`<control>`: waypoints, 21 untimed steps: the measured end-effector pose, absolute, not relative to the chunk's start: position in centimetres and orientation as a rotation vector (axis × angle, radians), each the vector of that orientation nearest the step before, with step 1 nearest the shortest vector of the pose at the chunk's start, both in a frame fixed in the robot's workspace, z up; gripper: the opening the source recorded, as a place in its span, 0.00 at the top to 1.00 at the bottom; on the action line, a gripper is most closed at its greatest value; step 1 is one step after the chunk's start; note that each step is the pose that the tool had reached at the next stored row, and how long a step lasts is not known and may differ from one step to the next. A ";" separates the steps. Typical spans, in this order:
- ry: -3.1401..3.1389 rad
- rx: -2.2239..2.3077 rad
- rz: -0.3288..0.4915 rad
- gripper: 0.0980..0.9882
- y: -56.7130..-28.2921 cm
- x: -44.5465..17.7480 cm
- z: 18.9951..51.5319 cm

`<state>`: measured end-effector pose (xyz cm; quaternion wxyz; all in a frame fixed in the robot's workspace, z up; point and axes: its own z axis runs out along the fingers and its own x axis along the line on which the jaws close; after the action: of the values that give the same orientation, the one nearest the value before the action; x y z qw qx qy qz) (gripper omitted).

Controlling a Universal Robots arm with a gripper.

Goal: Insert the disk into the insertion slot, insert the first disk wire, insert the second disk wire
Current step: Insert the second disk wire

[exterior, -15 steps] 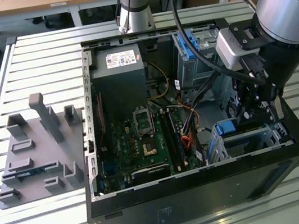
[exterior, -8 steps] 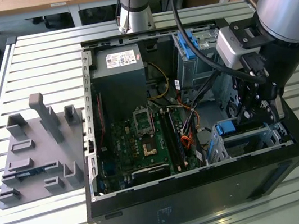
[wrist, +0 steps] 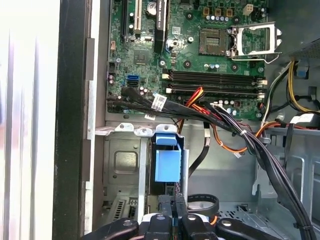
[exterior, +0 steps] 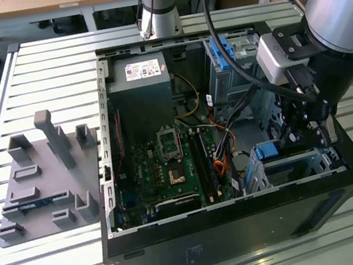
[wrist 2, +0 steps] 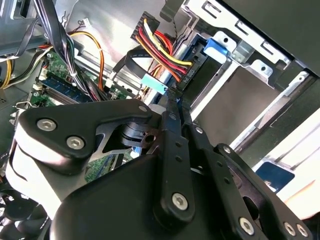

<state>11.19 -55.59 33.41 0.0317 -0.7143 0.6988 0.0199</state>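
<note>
The disk [wrist: 167, 162] sits edge-on in its blue caddy inside the insertion slot [wrist: 122, 160], a low silver cage at the case's corner. In the exterior view the caddy's blue end [exterior: 267, 152] shows in the cage [exterior: 302, 163] at the right. My gripper [wrist 2: 174, 97] is shut, its thin fingers pressed together. Their tips rest at a black plug with red, yellow and black leads [wrist 2: 185, 75] on the disk's end. A flat black cable with a teal tab [wrist 2: 152, 82] lies just beside that plug. The caddy's blue tab [wrist 2: 220, 47] is just past the plug. The fingers [wrist: 173, 202] point along the disk.
The motherboard [exterior: 168, 167] fills the case floor, with the power supply [exterior: 139, 84] behind it. A taller grey cage with a blue front [exterior: 225, 57] stands at the back right. Black and orange cable bundles [wrist: 225, 125] cross near the cage. A grey fixture plate [exterior: 43, 180] lies on the slatted table.
</note>
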 end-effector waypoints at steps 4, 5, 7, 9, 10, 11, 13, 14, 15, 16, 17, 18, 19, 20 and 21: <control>2.134 -2.179 0.100 0.94 -55.7 11.2 33.4; 2.132 -2.176 0.106 0.94 -55.8 11.2 33.4; 2.131 -2.172 0.110 0.94 -55.9 11.2 33.4; 2.133 -2.170 0.110 0.94 -56.0 11.2 33.3; 2.134 -2.167 0.112 0.94 -56.0 11.2 33.3; 2.133 -2.164 0.115 0.94 -56.1 11.2 33.3; 2.129 -2.156 0.127 0.94 -56.2 11.2 33.3; 2.127 -2.153 0.132 0.94 -56.2 11.2 33.3; 2.126 -2.151 0.134 0.94 -56.3 11.2 33.3; 2.127 -2.151 0.134 0.94 -56.3 11.2 33.3; 2.128 -2.150 0.134 0.94 -56.4 11.2 33.3; 2.128 -2.149 0.134 0.94 -56.4 11.2 33.3; 2.129 -2.148 0.134 0.94 -56.4 11.2 33.3; 2.130 -2.147 0.134 0.94 -56.5 11.2 33.3; 2.131 -2.146 0.134 0.94 -56.5 11.2 33.3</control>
<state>11.19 -56.52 33.27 0.0572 -0.7078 0.7027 0.0443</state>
